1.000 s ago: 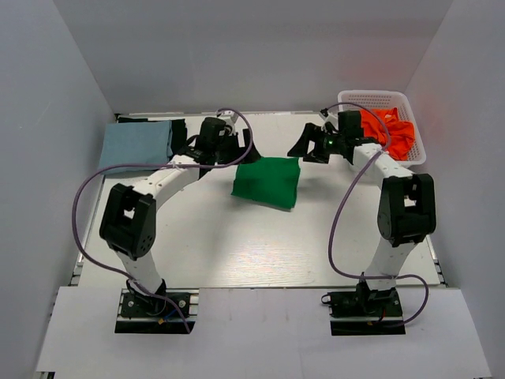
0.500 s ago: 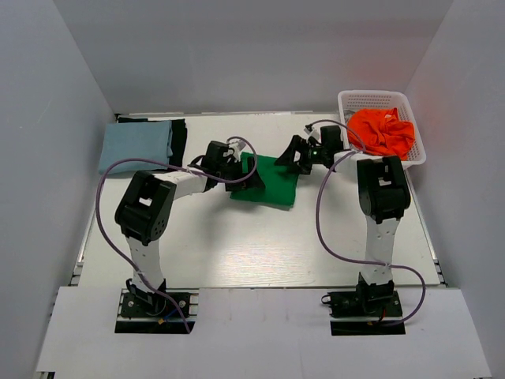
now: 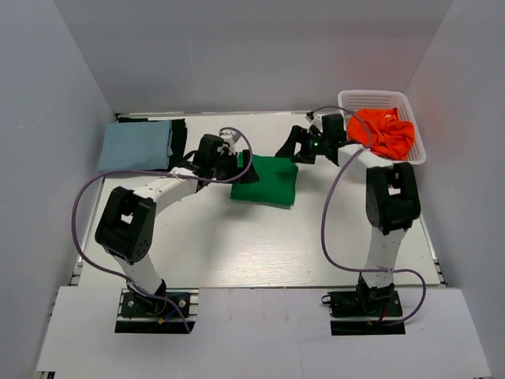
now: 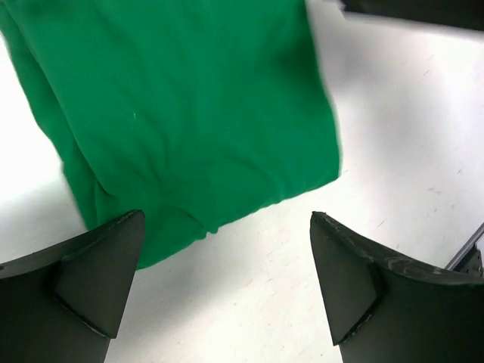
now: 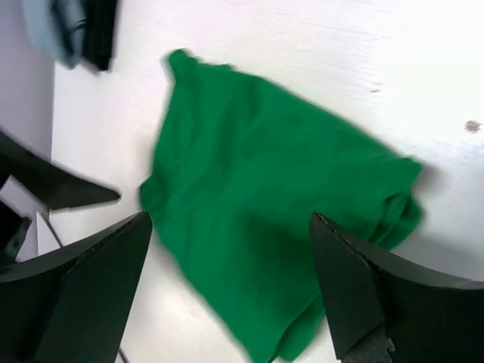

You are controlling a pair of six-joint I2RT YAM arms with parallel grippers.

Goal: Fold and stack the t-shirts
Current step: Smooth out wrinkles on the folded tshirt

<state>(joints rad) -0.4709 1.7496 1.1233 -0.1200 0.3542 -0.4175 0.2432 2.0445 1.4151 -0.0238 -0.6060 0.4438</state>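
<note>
Top view: folded green t-shirt (image 3: 268, 183) lies flat mid-tabletop (image 3: 237, 245), left fingers (image 3: 245, 167) over its left edge, right fingers (image 3: 286, 148) just off its upper right corner, both spread wide and holding nothing. Pale blue t-shirt (image 3: 136, 146) is folded upper left, orange t-shirt (image 3: 385, 133) bunched in the white basket (image 3: 377, 96) upper right. Left wrist: fingers (image 4: 94, 280) wide apart at the frame's bottom, green cloth's edge between them, contact can't be told. Right wrist: fingers (image 5: 83, 287) equally wide, green shirt filling the gap beyond, nothing gripped.
</note>
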